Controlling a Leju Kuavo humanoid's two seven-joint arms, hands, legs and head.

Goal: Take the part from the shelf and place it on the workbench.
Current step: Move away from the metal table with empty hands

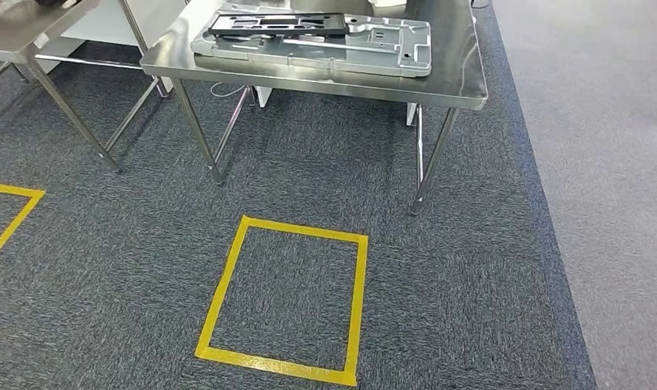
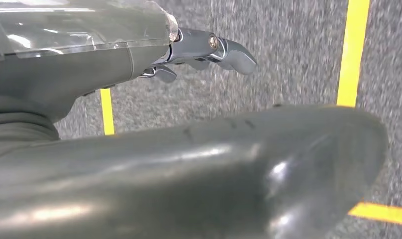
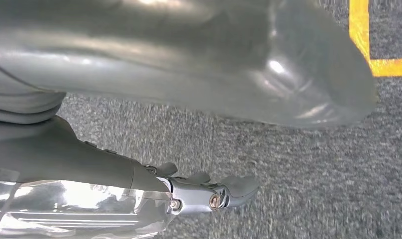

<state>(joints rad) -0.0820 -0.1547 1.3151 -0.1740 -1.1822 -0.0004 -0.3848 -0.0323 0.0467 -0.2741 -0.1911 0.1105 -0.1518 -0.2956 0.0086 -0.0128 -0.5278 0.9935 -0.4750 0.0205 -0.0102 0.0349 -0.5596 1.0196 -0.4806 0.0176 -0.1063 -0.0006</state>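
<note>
In the head view a steel workbench [image 1: 459, 85] stands ahead of me. On it lies a flat grey metal plate [image 1: 333, 55] with cut-outs, and a black flat frame [image 1: 278, 24] rests on top of that plate. My left hand [image 2: 89, 69] hangs over the carpet, its fingers [image 2: 231, 54] stretched out and its thick thumb [image 2: 214, 164] apart from them, holding nothing. My right hand [image 3: 89, 164] hangs the same way, with its fingers [image 3: 229, 191] straight and nothing in it.
A yellow taped square [image 1: 228, 284] marks the dark carpet in front of the workbench. A second steel table [image 1: 16, 36] stands at the far left, with more yellow tape [image 1: 8, 223] on the floor near it. Lighter grey flooring [image 1: 610, 162] runs along the right.
</note>
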